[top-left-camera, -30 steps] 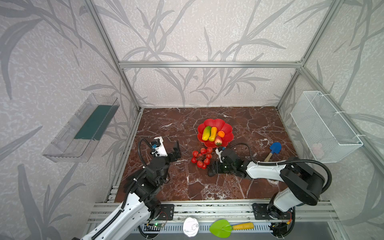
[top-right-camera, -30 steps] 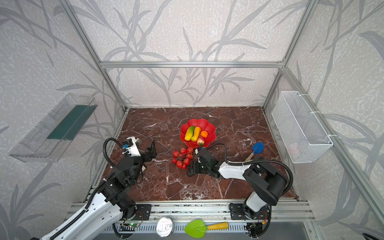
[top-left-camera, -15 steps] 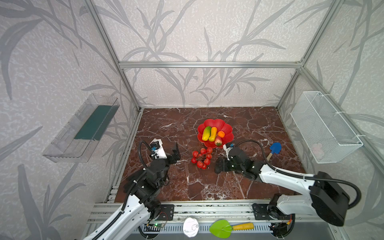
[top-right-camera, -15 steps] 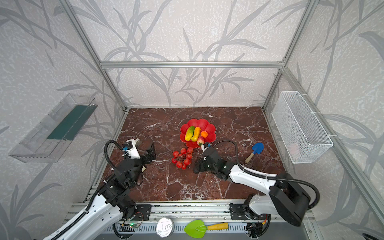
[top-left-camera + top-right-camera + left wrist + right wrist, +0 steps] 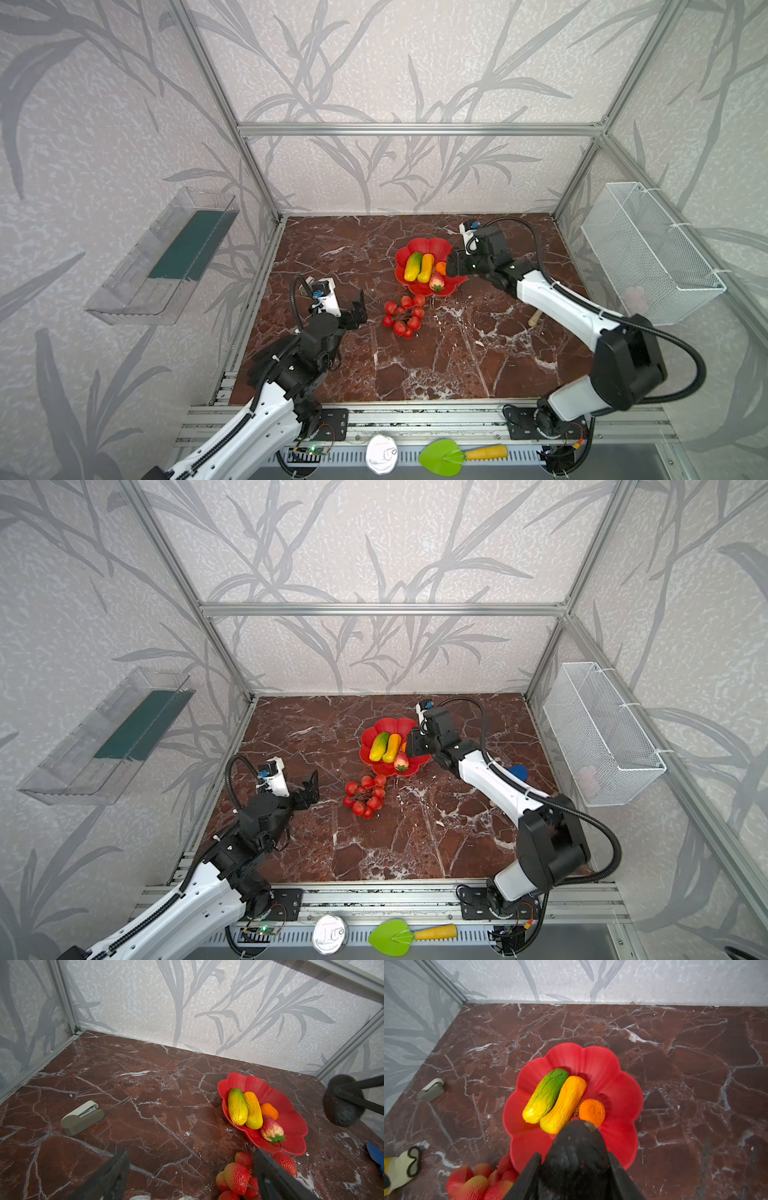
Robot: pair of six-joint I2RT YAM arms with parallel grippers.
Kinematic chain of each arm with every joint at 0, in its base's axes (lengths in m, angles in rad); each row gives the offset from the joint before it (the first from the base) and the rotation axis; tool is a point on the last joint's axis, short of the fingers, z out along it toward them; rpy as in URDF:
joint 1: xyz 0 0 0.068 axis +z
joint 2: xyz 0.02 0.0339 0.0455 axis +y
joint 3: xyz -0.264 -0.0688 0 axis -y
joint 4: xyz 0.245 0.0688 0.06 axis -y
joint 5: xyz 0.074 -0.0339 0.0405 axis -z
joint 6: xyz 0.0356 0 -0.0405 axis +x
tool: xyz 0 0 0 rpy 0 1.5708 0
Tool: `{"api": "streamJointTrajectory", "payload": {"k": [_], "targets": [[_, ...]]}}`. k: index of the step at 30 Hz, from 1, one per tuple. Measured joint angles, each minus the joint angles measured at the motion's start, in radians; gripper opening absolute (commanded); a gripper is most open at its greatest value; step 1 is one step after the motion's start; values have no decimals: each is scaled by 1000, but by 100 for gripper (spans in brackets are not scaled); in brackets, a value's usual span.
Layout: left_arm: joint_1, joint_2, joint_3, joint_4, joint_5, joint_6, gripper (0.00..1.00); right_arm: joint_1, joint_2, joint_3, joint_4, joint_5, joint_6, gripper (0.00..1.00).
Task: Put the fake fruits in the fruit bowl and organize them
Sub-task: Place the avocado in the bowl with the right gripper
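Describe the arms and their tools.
The left arm and right arm have white links, black joints and looping black ribbed cables. Each wrist carries a small white camera with a blue tab. The left tool and right tool have flat black fingers.

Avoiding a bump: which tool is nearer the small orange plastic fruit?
Right. The right tool hangs above the red scalloped bowl near the small orange fruit; left tool sits well outside it.
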Motion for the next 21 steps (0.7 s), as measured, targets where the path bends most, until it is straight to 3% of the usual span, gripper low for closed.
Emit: {"api": "streamJointTrajectory", "payload": {"k": [6,11,16,21], "targets": [[2,1,0,1,110,-10,91,-31,180,74,-23,-29,-25,38],[3,26,0,26,227,-7,89,-40,245,76,-31,-43,-19,40],[3,76,0,43,353,-7,85,-51,253,65,-7,-58,5,48],[3,114,0,58,454,-10,78,-61,270,65,5,-76,27,67]]}}
